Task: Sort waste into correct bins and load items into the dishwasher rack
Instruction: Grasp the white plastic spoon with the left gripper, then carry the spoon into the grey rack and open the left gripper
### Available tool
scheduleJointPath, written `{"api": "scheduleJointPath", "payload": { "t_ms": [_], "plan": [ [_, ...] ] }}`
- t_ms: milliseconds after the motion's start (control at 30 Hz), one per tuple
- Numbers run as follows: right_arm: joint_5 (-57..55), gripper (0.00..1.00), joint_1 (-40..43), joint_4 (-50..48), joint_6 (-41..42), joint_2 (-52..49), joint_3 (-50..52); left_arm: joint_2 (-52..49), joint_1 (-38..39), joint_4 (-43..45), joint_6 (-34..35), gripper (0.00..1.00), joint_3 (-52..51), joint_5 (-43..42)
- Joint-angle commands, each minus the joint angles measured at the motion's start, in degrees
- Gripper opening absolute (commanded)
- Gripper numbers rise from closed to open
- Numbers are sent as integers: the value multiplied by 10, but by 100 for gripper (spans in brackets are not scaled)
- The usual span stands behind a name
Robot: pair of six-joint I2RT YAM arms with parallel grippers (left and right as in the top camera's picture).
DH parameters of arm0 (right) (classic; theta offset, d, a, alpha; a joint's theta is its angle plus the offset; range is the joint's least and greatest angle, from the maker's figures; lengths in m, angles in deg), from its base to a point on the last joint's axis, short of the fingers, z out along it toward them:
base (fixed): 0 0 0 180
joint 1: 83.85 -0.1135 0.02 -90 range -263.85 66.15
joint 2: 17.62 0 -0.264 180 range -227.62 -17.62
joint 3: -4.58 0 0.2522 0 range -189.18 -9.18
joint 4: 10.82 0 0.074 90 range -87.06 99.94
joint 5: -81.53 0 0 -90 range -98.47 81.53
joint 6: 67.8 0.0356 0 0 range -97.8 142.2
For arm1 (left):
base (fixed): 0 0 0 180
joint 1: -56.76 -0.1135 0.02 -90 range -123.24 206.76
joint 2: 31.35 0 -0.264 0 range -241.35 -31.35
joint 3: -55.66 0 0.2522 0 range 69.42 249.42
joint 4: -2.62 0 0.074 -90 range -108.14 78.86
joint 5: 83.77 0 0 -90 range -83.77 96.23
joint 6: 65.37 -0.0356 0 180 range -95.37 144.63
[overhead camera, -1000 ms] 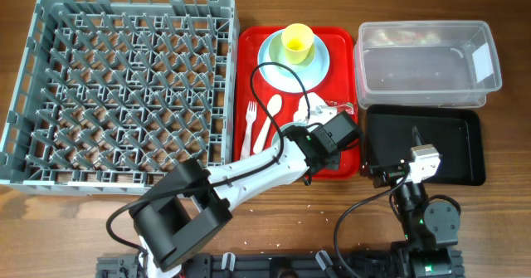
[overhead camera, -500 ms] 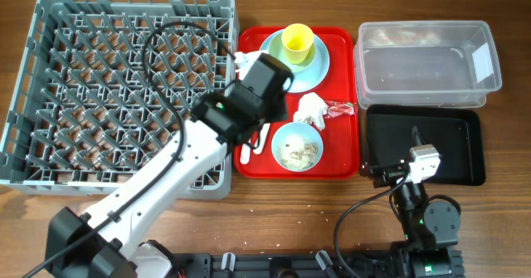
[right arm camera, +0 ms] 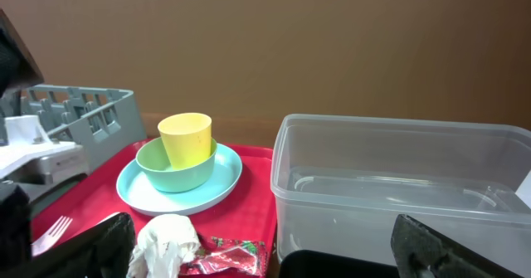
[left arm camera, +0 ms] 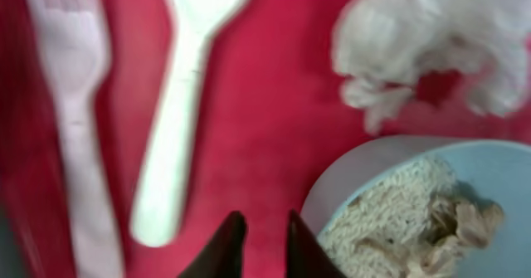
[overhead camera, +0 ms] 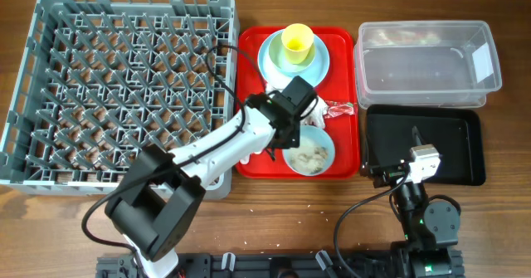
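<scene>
Overhead view: left gripper (left arm camera: 259, 232), fingers nearly pressed together and empty, hovers over the red tray (overhead camera: 249, 158) between spoon (left arm camera: 187, 104) and scrap-filled bowl (left arm camera: 431, 203); opening wider first would likely help any grasp.

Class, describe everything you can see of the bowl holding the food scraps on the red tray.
The bowl is pale blue, round and smooth, plastic by its look. It sits upright on the red tray, at the near right. Whitish-beige rice-like scraps lie heaped inside. The crumpled napkin lies just beyond its rim, the spoon to its left. The left gripper hovers beside its rim, fingers nearly together, holding nothing.
</scene>
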Motion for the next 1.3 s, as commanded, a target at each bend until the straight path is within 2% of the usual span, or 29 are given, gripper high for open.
{"api": "scheduleJointPath", "payload": {
  "t_ms": [0, 100, 267, 533, 567, 600, 667, 767, 967, 1067, 1133, 1267],
  "plan": [
    [-5, 100, -2, -2, -3, 3, 1, -1, 9, -3, -35, 23, -3, 35],
    [-5, 100, -2, -2, -3, 3, 1, 0, -20, -1, -35, 31, -3, 86],
    [-5, 100, -2, -2, -3, 3, 1, -5, -49, 28, -66, 40, -3, 86],
    [-5, 100, -2, -2, -3, 3, 1, -105, -47, 80, -80, 40, -3, 77],
    [-5, 100, -2, -2, -3, 3, 1, -114, -45, 87, -80, 37, -3, 77],
    [-5, 100, -2, -2, -3, 3, 1, -114, -43, 88, -80, 30, -3, 77],
    [-5, 100, -2, -2, -3, 3, 1, -106, -41, 87, -80, 4, -2, 77],
    [-5, 100, -2, -2, -2, 3, 1, -57, -49, 78, -80, 4, -2, 77],
    [-5, 100, -2, -2, -3, 3, 1, 166, -80, 29, -83, 4, 3, 90],
    [-5, 100, -2, -2, -3, 3, 1, 259, -126, -13, -146, 4, 3, 127],
    [-5, 100, -2, -2, -3, 3, 1, 260, -169, -45, -153, 4, 0, 124],
    [-5, 100, -2, -2, -3, 3, 1, 197, -220, -40, -153, 4, -3, 106]
  ]
}}
